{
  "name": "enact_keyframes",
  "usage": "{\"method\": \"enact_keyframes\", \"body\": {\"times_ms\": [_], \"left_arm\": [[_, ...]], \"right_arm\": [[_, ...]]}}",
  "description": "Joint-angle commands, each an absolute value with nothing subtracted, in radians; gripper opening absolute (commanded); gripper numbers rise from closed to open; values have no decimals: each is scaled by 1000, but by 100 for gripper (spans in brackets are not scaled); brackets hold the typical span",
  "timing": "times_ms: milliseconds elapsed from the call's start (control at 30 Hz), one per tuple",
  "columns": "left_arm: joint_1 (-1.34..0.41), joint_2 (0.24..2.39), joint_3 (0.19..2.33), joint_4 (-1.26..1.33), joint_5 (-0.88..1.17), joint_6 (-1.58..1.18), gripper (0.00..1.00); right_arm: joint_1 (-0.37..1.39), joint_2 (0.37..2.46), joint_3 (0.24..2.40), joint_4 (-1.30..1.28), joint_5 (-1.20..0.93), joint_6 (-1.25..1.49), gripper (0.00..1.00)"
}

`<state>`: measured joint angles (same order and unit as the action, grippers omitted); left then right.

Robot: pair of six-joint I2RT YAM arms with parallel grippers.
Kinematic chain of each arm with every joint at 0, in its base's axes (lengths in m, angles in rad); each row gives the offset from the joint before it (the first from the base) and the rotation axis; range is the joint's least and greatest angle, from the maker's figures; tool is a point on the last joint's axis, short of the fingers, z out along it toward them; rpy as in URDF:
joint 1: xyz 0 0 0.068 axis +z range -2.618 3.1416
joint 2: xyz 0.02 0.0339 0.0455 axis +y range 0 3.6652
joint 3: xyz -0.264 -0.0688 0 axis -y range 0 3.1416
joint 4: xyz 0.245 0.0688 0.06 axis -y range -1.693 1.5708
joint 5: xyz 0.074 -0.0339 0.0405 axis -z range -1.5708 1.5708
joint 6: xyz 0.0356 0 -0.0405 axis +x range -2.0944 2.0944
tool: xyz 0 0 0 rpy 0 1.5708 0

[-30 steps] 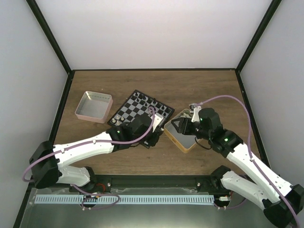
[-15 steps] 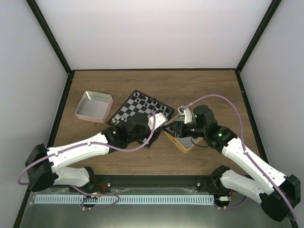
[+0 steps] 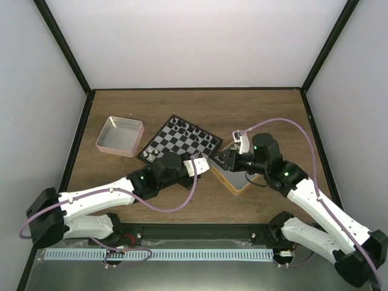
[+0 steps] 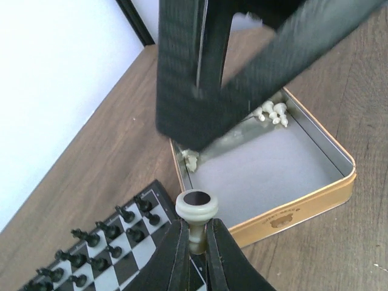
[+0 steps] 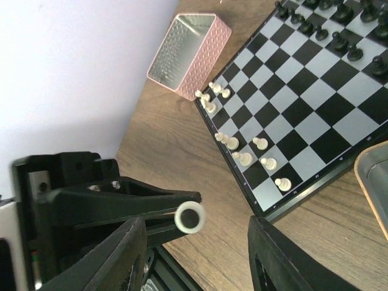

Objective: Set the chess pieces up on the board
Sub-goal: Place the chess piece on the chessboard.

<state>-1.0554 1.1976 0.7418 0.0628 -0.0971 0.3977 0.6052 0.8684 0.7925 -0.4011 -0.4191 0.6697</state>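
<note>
– Left gripper (image 4: 195, 242) is clamped shut on one cream-white piece (image 4: 196, 213) by the stem, base poking up, between the board (image 5: 315, 103) and the gold tin (image 4: 315, 194). Right gripper (image 5: 197, 239) faces it w/ jaws apart, either side of that base, not touching afaict. We reckon it's a handover?
– Looks like it to us too. Worry no. 1: tiny piece, barely any stem free, so if right closes off-centre it'll prob twist or pop out. Fingers that close could also just bump.
– And if it drops it lands in the tin w/ the leftover whites (image 4: 271, 112), or rolls off across the table (image 4: 364, 121).
– Or hits the board and knocks over the white pieces (image 5: 244, 159) standing along its near edge. Black ones (image 5: 339, 43) on the far rows look safe imo.
</note>
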Motion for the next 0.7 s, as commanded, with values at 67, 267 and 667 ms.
{"method": "enact_keyframes", "body": {"times_ms": [67, 267, 667], "left_arm": [[-1058, 1202, 756, 128, -64, 500, 6], [-1059, 1207, 760, 117, -45, 510, 6], [-1060, 1198, 765, 114, -13, 518, 7]], "right_arm": [[601, 936, 842, -390, -532, 618, 48], [602, 962, 842, -383, -532, 611, 42], [601, 977, 793, -319, -639, 640, 23]]}}
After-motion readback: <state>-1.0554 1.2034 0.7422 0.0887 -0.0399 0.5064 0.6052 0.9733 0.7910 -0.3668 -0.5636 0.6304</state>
